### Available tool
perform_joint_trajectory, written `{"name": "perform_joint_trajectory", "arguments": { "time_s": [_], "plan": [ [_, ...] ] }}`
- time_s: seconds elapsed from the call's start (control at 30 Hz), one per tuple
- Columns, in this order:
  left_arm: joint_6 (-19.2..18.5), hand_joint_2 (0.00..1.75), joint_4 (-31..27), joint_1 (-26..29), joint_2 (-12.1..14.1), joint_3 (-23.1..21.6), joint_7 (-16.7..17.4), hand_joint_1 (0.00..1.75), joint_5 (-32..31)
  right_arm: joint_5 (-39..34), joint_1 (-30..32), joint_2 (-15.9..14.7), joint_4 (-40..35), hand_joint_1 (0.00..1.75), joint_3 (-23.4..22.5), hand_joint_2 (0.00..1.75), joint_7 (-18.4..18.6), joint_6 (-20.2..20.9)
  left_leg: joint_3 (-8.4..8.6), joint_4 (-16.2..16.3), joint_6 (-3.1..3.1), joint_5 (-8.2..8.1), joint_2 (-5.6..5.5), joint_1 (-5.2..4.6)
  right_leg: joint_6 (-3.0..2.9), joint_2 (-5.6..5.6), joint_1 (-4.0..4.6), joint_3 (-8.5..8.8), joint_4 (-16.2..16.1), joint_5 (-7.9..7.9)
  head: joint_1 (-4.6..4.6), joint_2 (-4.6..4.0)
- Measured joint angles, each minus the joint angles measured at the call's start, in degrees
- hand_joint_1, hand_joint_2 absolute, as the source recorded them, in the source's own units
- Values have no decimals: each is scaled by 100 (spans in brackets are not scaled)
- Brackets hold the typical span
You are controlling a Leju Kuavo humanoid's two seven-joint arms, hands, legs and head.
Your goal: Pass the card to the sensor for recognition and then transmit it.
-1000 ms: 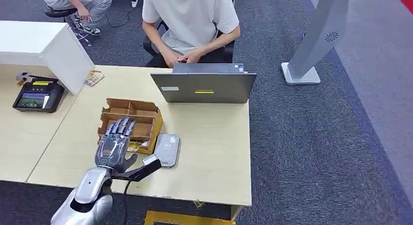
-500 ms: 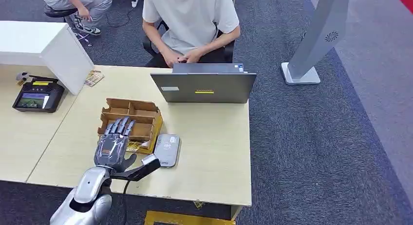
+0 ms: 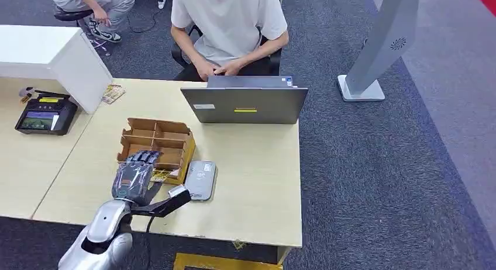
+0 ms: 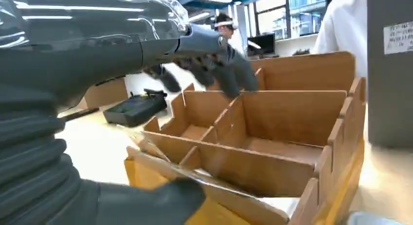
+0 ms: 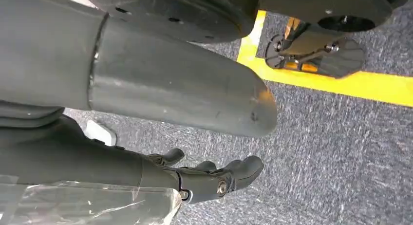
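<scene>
I see my left hand (image 3: 133, 175) curled over the cardboard tray's (image 3: 157, 142) near edge — grey sensor (image 3: 200, 179) just beside it on the table (image 3: 257, 165).

table (image 3: 257, 165) | cardboard box (image 3: 158, 142) | sensor (image 3: 201, 179) | laptop (image 3: 245, 103)

A grey laptop (image 3: 244, 104) sits far ahead of the hand, with a person in a white shirt (image 3: 230, 24) behind it. A black machine (image 3: 45, 115) sits off to the hand's left.

Bright, even light; blurred wrist close-ups
</scene>
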Motion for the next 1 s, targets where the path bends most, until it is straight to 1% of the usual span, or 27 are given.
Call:
{"name": "perform_joint_trajectory", "arguments": {
  "time_s": [0.87, 1.0],
  "plan": [
    [-48, 175, 4, -24, 15, 44, -52, 175, 188, 22, 5, -24, 0, 0, 0, 0, 11, 17, 0, 0, 0, 0, 0, 0, 0, 0, 0, 0, 0, 0, 2, 0],
    [13, 175, 7, -24, 11, 46, -55, 175, 221, 26, 6, -26, 0, 0, 0, 0, 11, 17, 0, 0, 0, 0, 0, 0, 0, 0, 0, 0, 0, 0, 2, 0]
  ]
}}
